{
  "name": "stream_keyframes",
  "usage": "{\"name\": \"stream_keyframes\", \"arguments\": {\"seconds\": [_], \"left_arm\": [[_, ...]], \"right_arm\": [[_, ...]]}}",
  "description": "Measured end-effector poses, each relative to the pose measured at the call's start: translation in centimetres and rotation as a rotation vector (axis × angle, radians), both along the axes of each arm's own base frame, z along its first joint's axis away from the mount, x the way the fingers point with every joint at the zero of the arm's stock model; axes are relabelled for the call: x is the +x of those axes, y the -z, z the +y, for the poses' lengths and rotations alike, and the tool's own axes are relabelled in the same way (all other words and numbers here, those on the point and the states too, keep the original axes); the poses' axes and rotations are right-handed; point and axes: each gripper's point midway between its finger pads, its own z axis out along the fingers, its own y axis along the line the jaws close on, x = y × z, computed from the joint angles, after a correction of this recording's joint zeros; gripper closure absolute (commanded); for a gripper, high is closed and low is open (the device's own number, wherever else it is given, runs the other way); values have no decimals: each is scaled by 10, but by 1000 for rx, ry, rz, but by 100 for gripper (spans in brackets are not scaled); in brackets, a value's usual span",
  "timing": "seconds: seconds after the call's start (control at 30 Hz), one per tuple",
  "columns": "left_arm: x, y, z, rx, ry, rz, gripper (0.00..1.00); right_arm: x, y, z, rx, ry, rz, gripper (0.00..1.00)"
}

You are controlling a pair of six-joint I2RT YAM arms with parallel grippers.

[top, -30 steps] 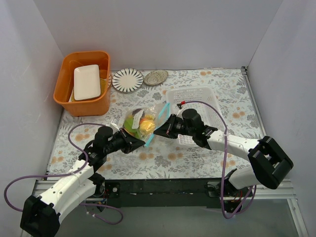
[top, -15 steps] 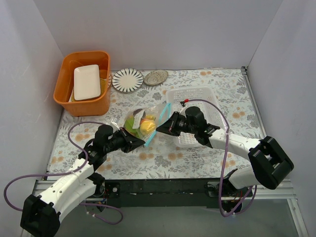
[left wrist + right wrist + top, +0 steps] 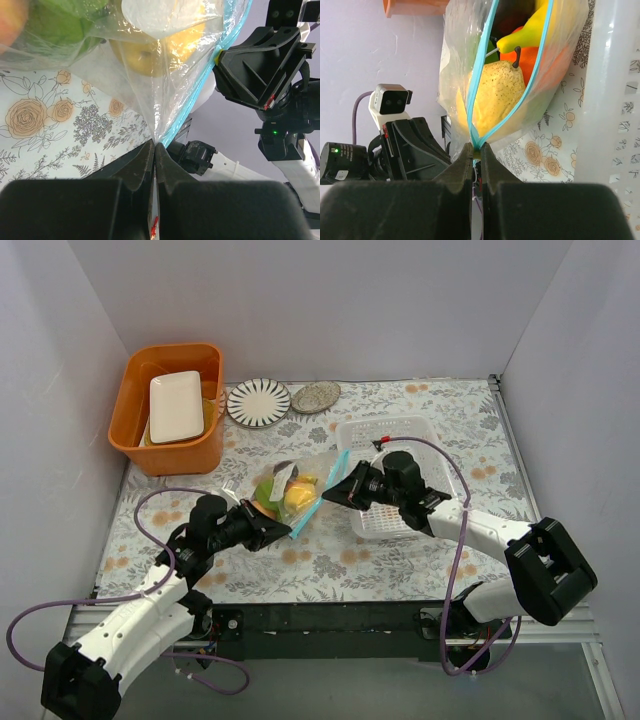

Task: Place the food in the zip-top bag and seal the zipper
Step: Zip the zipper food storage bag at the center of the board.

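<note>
The clear zip-top bag [image 3: 285, 490] lies mid-table with toy food inside: a yellow fruit [image 3: 495, 95], a banana [image 3: 530, 30], an orange piece [image 3: 535, 62] and a green fruit [image 3: 55, 22]. Its light blue zipper [image 3: 318, 493] runs along the right edge. My left gripper [image 3: 288, 532] is shut on the bag's near corner [image 3: 154, 137] by the zipper's end. My right gripper [image 3: 330, 495] is shut on the zipper [image 3: 479, 75]. Beyond its jaws the two blue tracks split apart, so the mouth stands open there.
A white lattice basket [image 3: 420, 435] stands right of the bag, under my right arm. An orange tub [image 3: 135, 440] with a white tray [image 3: 176, 405] is at the back left. A striped plate [image 3: 258, 402] and a small dish [image 3: 316, 396] are behind.
My right gripper has slid a little right and away along the zipper, away from the left gripper. The left gripper keeps its hold on the corner.
</note>
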Motion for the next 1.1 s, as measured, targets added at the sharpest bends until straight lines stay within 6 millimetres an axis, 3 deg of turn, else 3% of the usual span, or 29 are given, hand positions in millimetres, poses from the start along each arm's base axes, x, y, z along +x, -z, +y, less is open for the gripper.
{"name": "stream_keyframes", "arguments": {"seconds": [1.1], "left_arm": [[-5, -1, 9, 60, -6, -12, 100]], "right_arm": [[28, -3, -19, -35, 0, -42, 94]]}}
